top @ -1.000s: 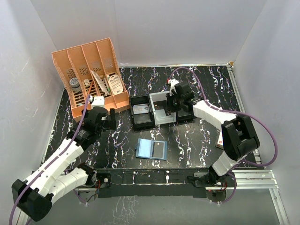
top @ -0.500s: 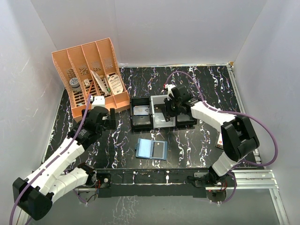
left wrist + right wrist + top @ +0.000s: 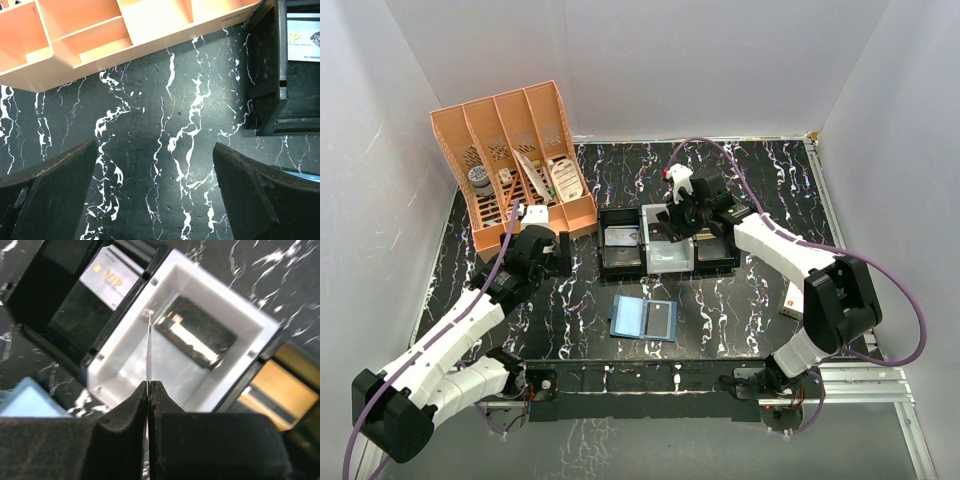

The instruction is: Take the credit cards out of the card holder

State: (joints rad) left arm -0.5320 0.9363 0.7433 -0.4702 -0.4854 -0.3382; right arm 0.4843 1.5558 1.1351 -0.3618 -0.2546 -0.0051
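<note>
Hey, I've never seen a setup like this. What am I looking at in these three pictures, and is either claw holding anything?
You are looking at two robot arms, a left arm and a right arm, bolted to a black marbled table. Each ends in a two-finger gripper. The wide picture comes from a camera above and behind the arms. The other two come from cameras on the wrists, looking past each arm's own fingers.

On the table are an orange desk organizer, a white tray between two black trays, and an opened blue card holder with a dark card on its right half.

The left gripper is wide open over bare table and holds nothing. The right gripper is shut on a thin card, seen edge-on, above the white tray.
</note>
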